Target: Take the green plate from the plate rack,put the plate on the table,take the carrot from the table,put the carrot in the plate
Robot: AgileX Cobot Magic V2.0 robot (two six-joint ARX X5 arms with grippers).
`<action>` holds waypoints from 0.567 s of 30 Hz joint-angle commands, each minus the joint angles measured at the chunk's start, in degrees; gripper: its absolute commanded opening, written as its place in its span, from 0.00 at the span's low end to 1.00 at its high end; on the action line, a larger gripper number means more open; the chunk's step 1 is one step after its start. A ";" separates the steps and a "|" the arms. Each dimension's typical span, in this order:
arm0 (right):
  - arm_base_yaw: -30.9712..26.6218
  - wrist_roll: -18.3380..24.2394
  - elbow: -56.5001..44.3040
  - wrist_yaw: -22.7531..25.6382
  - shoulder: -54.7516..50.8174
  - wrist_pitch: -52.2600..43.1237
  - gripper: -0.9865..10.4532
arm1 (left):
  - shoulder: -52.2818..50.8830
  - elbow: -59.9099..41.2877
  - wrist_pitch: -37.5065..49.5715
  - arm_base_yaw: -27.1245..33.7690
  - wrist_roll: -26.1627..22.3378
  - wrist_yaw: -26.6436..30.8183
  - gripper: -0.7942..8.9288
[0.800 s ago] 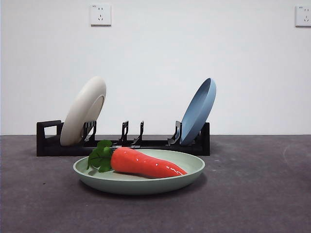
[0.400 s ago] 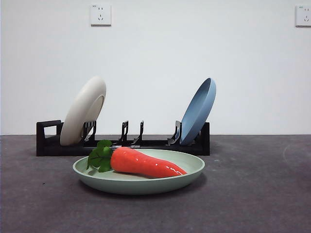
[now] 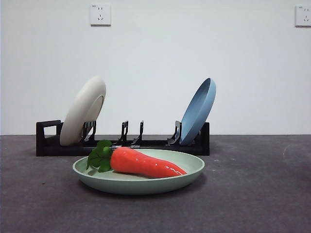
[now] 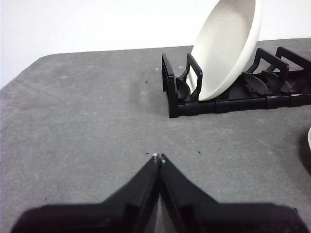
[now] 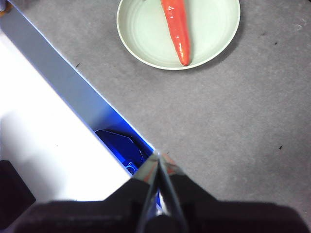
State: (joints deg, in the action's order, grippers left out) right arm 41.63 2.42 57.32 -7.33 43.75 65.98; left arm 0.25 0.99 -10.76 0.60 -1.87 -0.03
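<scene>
The glossy, likely slippery carrot [image 3: 143, 163] already lies in the green plate [image 3: 138, 182] on the desk [image 3: 252, 194]; grip mid-body, though both grippers' jaws sit pressed together, well apart.

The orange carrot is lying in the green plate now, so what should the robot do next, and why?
Probably nothing but rest: the glossy orange toy carrot lies in the pale mint-green round plate on the dark grey table, and the left gripper and right gripper are both shut, empty and clear of it.
</scene>
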 commanded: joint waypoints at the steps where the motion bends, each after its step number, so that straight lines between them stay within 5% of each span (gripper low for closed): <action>1: 0.11 -0.44 0.00 0.00 -0.04 -0.33 0.09 | -0.15 -0.76 0.11 0.20 0.39 -0.13 0.08; 10: -1.84 0.92 0.00 0.39 -2.23 -0.48 0.09 | -0.15 -0.76 0.11 0.20 0.39 -0.13 0.08; 12: -4.20 3.78 0.00 -0.20 -3.63 -1.46 0.09 | -0.15 -0.76 0.13 0.20 0.39 -0.13 0.08; 17: -15.63 2.56 -2.45 -7.08 -9.86 -12.24 0.09 | -0.15 -0.76 0.11 0.20 0.39 -0.13 0.08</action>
State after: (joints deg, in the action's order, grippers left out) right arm 28.51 4.73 56.31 -12.93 35.00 55.99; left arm 0.27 0.99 -10.76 0.60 -1.87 -0.01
